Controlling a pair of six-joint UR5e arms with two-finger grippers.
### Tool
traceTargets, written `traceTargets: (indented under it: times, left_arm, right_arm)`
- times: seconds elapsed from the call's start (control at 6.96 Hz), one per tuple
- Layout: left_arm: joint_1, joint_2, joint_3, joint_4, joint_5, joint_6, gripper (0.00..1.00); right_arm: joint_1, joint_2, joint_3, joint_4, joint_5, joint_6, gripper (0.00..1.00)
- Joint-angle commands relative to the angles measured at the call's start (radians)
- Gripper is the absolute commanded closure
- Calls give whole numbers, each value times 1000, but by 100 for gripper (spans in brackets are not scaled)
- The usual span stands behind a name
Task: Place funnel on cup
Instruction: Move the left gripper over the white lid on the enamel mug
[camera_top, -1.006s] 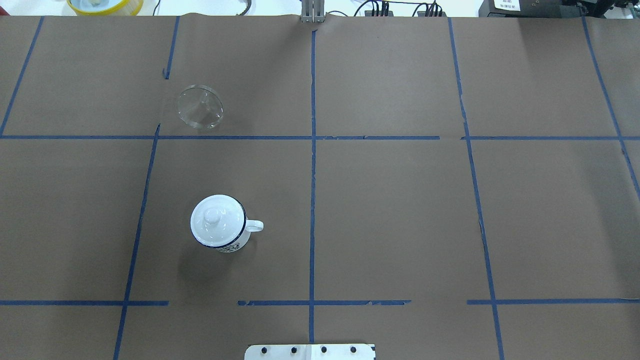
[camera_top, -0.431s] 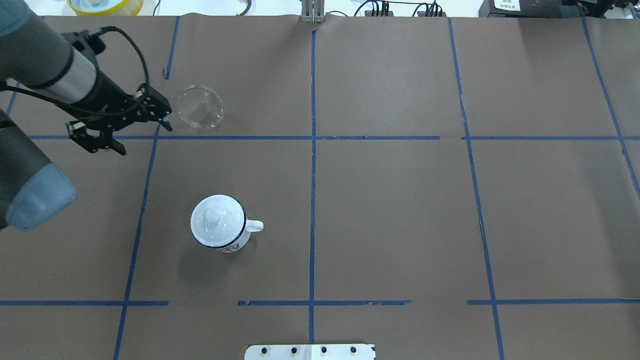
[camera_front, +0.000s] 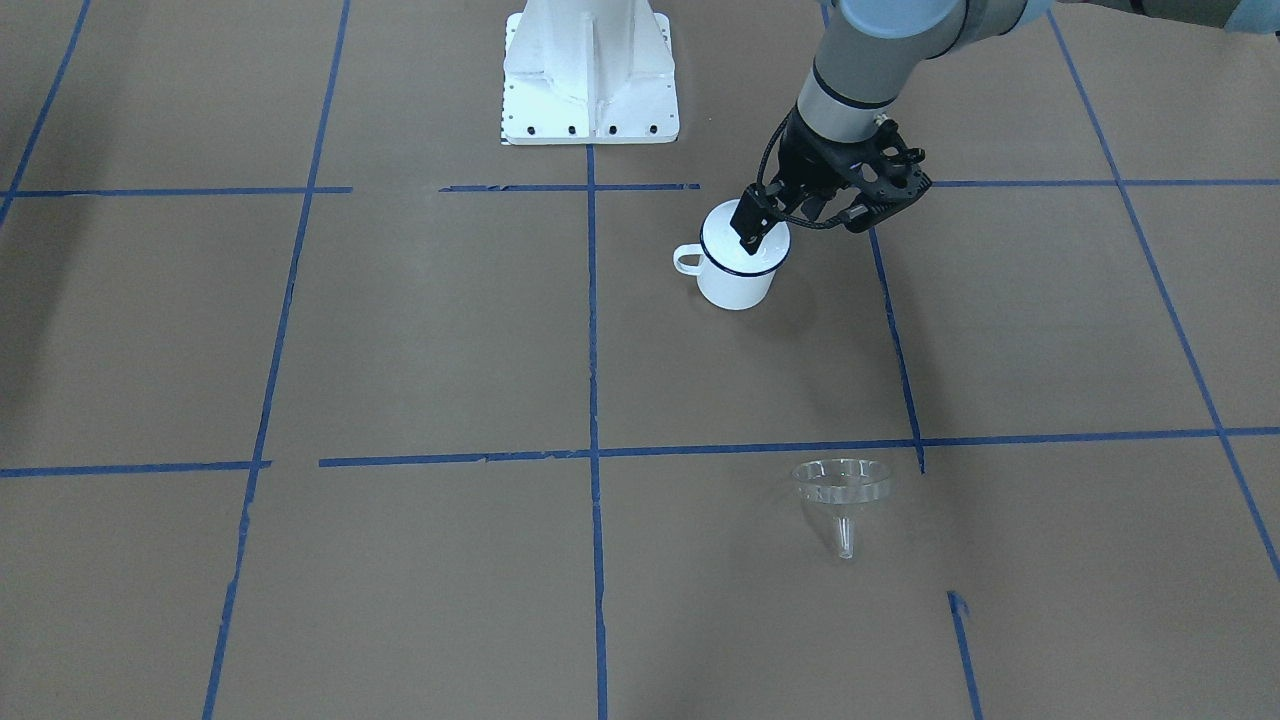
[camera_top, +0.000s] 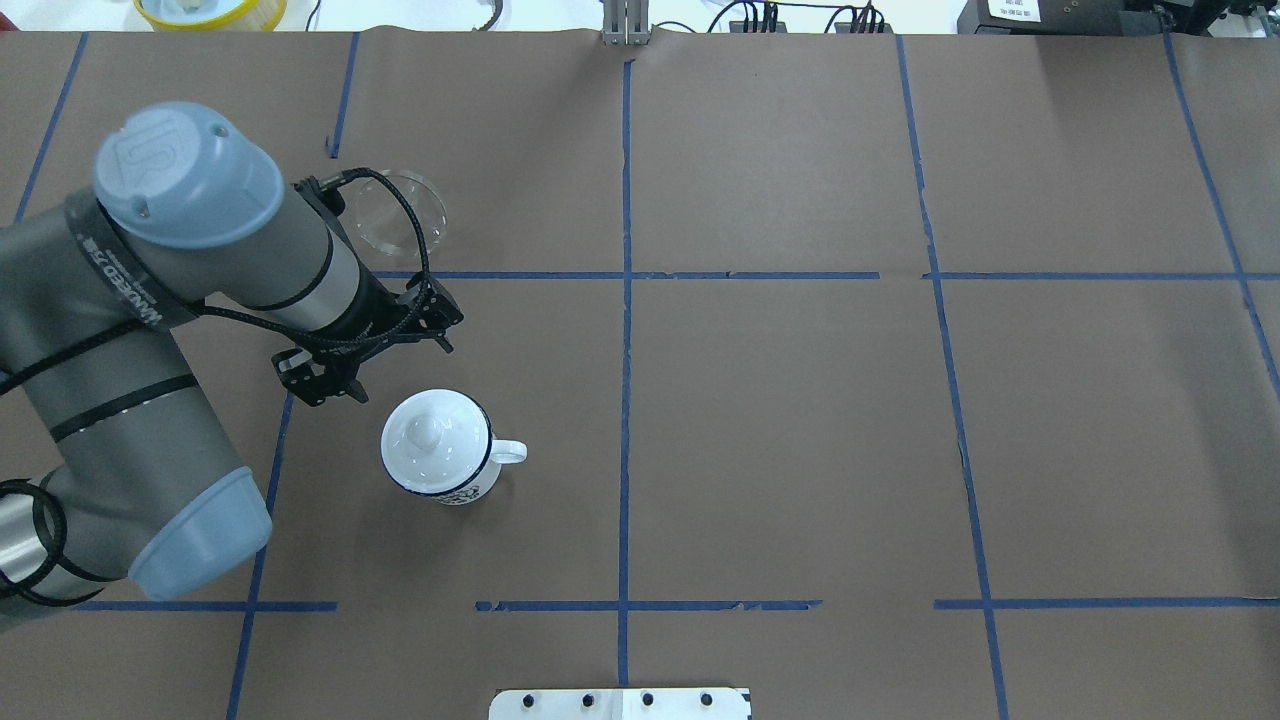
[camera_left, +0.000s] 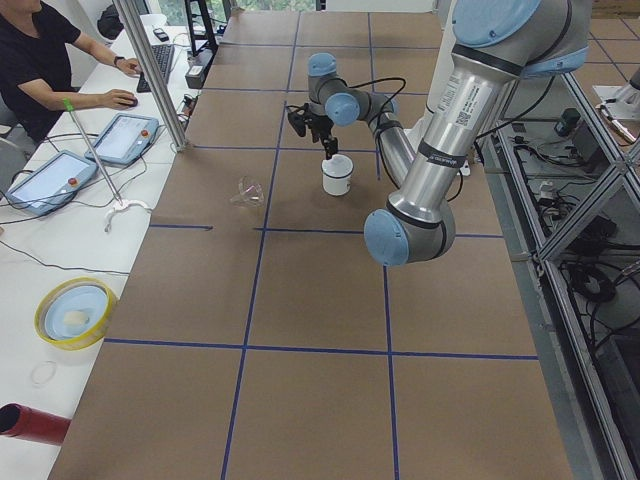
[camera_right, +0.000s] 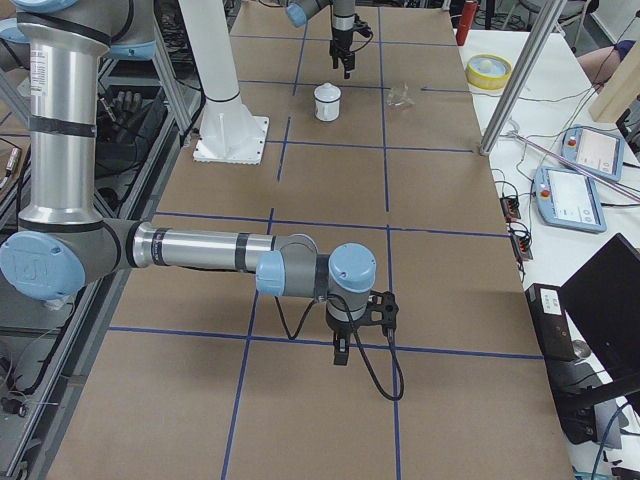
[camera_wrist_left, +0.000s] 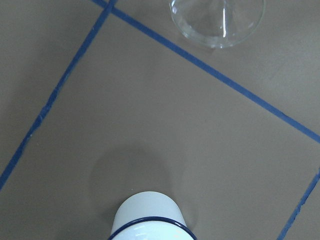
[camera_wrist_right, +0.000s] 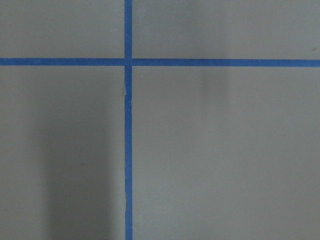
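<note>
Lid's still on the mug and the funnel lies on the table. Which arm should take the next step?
Left, I'd say: the left gripper hangs open close to the cup and lid, funnel nearby; the right gripper sits far down the table.

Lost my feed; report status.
Left tool open, empty, near cup; right tool open, empty. Funnel on table, ungrasped. Lid on cup blocks placement.

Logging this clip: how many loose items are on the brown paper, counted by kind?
funnel: 1
cup: 1
lid, sitting on the cup: 1
Total: 3
</note>
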Motion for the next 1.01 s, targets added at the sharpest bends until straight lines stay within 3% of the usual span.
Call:
traceTargets:
  times: [0.0,0.72,0.86]
  left_arm:
    - [78,-2,0,43,119,-34,8]
    - [120,-4,0,41,126,-86,15]
    - [122,-4,-1,43,122,-86,24]
  right_arm:
    - [0,0,0,0,0,0,0]
    - [0,0,0,0,0,0,0]
    - [0,0,0,0,0,0,0]
